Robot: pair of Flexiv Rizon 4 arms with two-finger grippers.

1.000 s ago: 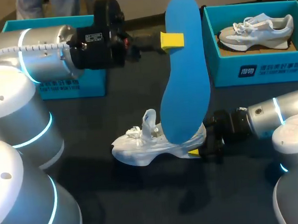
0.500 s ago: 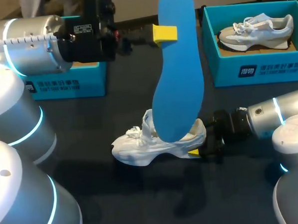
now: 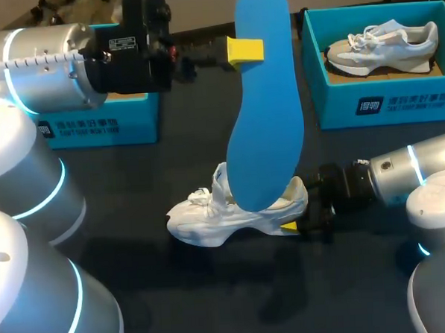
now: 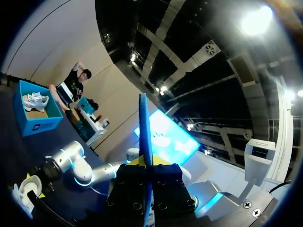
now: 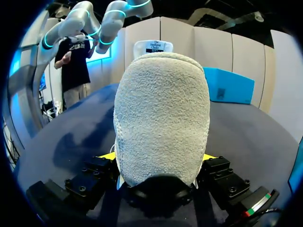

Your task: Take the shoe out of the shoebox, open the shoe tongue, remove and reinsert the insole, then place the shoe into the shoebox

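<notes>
A white shoe [image 3: 210,215] stands upright on the dark table, toe toward my left arm. My right gripper [image 3: 294,216] is at its heel. In the right wrist view the fuzzy heel [image 5: 161,113] fills the space between the fingers, and both yellow tips touch its sides. My left gripper [image 3: 245,51] is shut on the edge of a blue insole [image 3: 265,119], which hangs upright with its lower end at the shoe's opening. In the left wrist view the insole [image 4: 144,127] shows edge-on, rising from the left gripper [image 4: 146,163].
A teal shoebox [image 3: 383,102] at the back right holds a grey and white shoe [image 3: 384,42]. A second teal box [image 3: 101,124] sits at the back left, partly hidden behind my left arm. Dark table surface lies in front of the white shoe.
My left gripper has shifted left and slightly up with the insole, whose lower end slid toward the shoe's tongue. The right arm and shoe have stayed put.
</notes>
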